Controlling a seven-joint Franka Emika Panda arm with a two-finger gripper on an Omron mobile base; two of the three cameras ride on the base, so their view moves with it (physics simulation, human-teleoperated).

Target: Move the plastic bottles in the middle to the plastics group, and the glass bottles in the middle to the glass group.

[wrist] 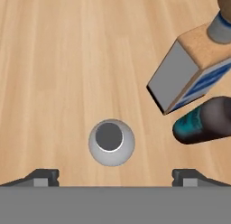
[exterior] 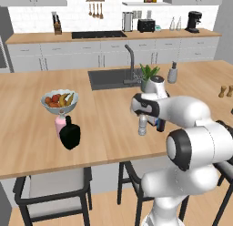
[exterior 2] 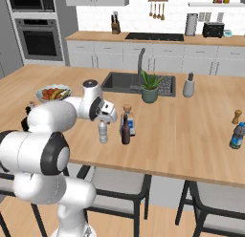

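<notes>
Simulated kitchen island, seen from two base cameras and the hand camera. The gripper hangs directly above the water bottle, pointing down; in the hand view its two dark fingertips stand wide apart, one on each side of the bottle's round dark grey cap, neither touching it. The water bottle stands upright on the wooden worktop, near the middle of the near edge. Just to its right stand the two glass bottles, close together: the squarish clear bottle with blue label and cork stopper, and, slightly nearer, the slim dark brown bottle. From above, the hand view shows both leaning outward toward the upper right, the square bottle farther than the brown one.

At the left of the worktop stands the glass group: the squat black bottle with the pale pink bottle just behind it, and a fruit bowl farther back. Beyond the middle bottles are the sink with its tap, a potted plant and a grey dispenser. At the far right edge of the worktop in the right base view stands a blue bottle.
</notes>
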